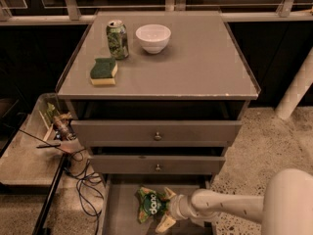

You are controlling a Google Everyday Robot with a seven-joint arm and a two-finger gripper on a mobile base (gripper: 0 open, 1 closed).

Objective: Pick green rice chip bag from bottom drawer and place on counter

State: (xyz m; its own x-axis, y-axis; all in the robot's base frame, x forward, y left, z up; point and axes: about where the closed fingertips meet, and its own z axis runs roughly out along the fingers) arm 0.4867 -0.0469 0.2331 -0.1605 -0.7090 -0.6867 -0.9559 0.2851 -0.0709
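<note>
The green rice chip bag (147, 205) lies crinkled on the floor of the open bottom drawer (121, 214), near its middle. My gripper (165, 209) reaches into the drawer from the right on a white arm, level with the bag. Its two tan fingers (166, 223) are spread, one behind and one in front of the bag's right end, so the gripper is open. I cannot tell whether the fingers touch the bag. The counter (195, 67) is the cabinet's flat grey-brown top, above the two closed upper drawers.
On the counter's left part stand a green soda can (117, 39), a white bowl (153, 37) and a green-topped yellow sponge (103, 71). A low shelf with clutter and cables (58, 131) sits left of the cabinet. A white post (296, 89) stands at the right.
</note>
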